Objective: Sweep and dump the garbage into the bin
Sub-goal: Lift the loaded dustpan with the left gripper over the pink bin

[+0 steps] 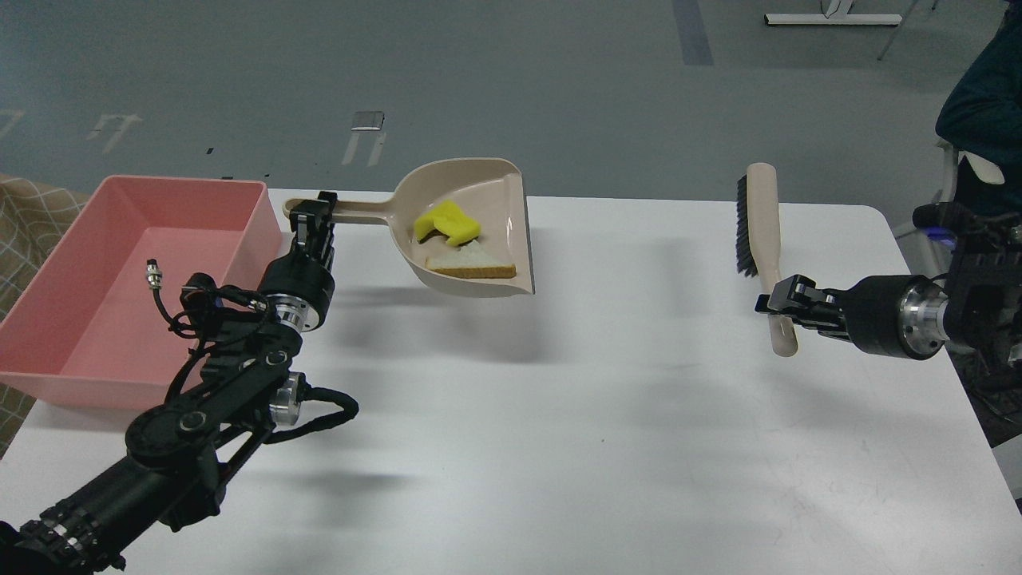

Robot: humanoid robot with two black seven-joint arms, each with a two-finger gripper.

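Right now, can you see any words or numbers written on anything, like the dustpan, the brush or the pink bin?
No readable text: none anywhere in this view.
Dustpan: plain beige, no label showing.
Brush: plain handle, no print.
Pink bin: bare walls, nothing written.
Bread slice and sponge piece: no marks.
Floor: pale painted marks behind the table, shapes only, not letters I can read.

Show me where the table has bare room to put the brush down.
Bare white table lies between the dustpan and the brush, and across the near half. The left edge is crowded by the pink bin and the left gripper.
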